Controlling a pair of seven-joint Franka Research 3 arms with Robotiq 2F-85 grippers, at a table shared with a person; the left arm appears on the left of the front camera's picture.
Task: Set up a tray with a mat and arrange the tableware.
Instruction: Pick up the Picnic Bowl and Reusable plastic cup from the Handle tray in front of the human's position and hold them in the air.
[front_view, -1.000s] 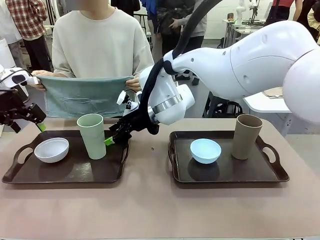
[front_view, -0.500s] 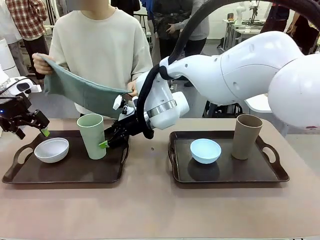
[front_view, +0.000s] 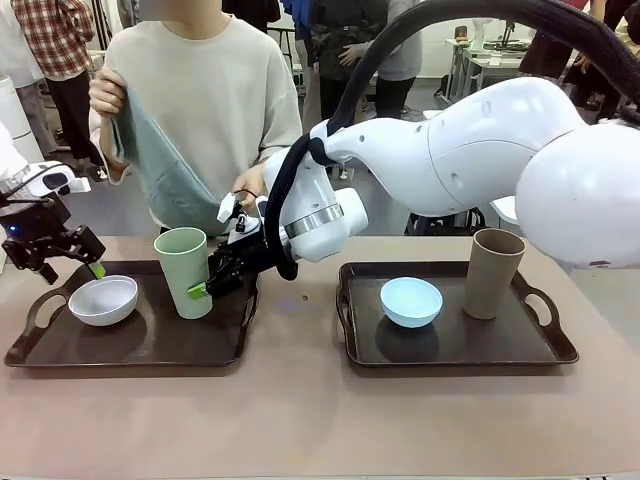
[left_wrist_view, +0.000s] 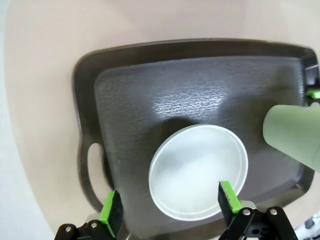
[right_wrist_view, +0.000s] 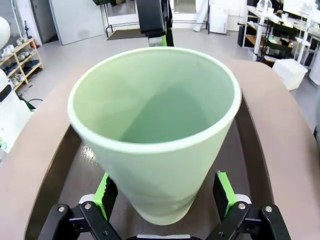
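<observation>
Since a second ago the right gripper has been brought up to the pale green cup, the left gripper has been lowered towards the white bowl, and the grey-green mat, earlier held spread out flat, has been raised at one end by the person. Nearest, a bare stretch of the brown bench is seen. On it two dark handled trays are set side by side and apart. In the left tray the white bowl is placed at the left, with the pale green cup upright to its right. In the right tray the light blue bowl is set near the middle, and the tan-brown cup stands upright in the far right corner. The right gripper is held wide, its green pads flanking the lower part of the pale green cup, which rests on the tray; contact cannot be told. The left gripper is also spread wide, and is held above the white bowl, clear of it. Beyond the bench the mat is held by the person, one hand up at the shoulder and the other hand low by the right arm, so that the cloth hangs slanted.
</observation>
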